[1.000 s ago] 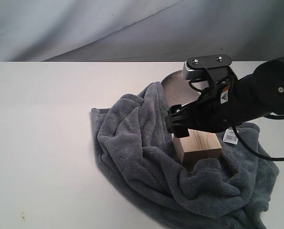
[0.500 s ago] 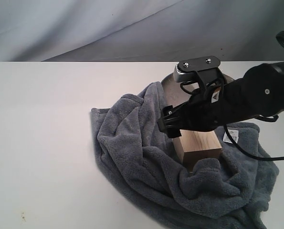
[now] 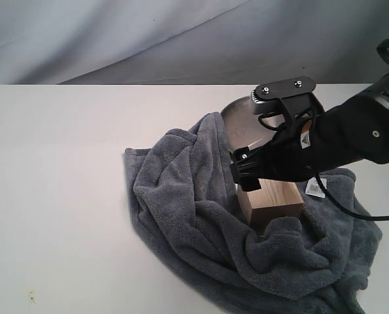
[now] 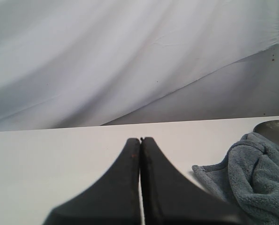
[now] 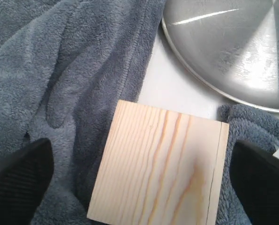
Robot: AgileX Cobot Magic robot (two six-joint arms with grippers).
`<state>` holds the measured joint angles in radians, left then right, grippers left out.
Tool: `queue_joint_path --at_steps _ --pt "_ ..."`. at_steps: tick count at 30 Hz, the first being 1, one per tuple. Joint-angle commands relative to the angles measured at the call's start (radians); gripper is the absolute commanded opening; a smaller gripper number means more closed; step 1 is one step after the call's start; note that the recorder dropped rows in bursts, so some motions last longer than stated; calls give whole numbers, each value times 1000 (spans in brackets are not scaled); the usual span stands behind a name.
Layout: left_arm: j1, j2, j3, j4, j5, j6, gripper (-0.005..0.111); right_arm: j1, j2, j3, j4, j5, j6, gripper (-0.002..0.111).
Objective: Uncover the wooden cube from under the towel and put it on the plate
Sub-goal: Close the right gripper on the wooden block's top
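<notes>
The wooden cube (image 3: 272,203) (image 5: 162,168) lies bare in a hollow of the blue-grey towel (image 3: 194,209) (image 5: 83,70), which is bunched around it. Behind it the silver plate (image 3: 241,121) (image 5: 228,47) shows partly, its near rim touched by towel folds. My right gripper (image 3: 265,180) (image 5: 140,182) hovers just over the cube, open, one finger (image 5: 17,180) on each side of the block and apart from it. My left gripper (image 4: 140,139) is shut and empty over bare table, away from the towel (image 4: 256,173); the plate's rim (image 4: 273,125) shows beyond.
A white label tag (image 3: 316,188) lies on the towel beside the right arm. The white table (image 3: 57,196) runs wide to the left of the towel. A grey cloth backdrop (image 3: 181,39) hangs behind the table's far edge.
My right gripper swung left over the towel half a second ago and has come back right, above the cube. The cube and towel have not moved.
</notes>
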<state>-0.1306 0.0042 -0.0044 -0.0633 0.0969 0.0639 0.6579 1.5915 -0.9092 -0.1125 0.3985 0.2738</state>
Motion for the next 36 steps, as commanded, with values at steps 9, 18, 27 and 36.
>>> queue_joint_path --at_steps 9,18,27,36 --pt "2 -4 4 -2 -11 -2 0 -8 32 -6 -21 10 22 105" --pt "2 -4 4 -2 -11 -2 0 -8 32 -6 -21 10 26 105" --pt "2 -4 4 -2 -11 -2 0 -8 52 -6 -33 7 26 105" --pt "2 -4 4 -2 -11 -2 0 -8 103 -6 -33 -5 45 105"
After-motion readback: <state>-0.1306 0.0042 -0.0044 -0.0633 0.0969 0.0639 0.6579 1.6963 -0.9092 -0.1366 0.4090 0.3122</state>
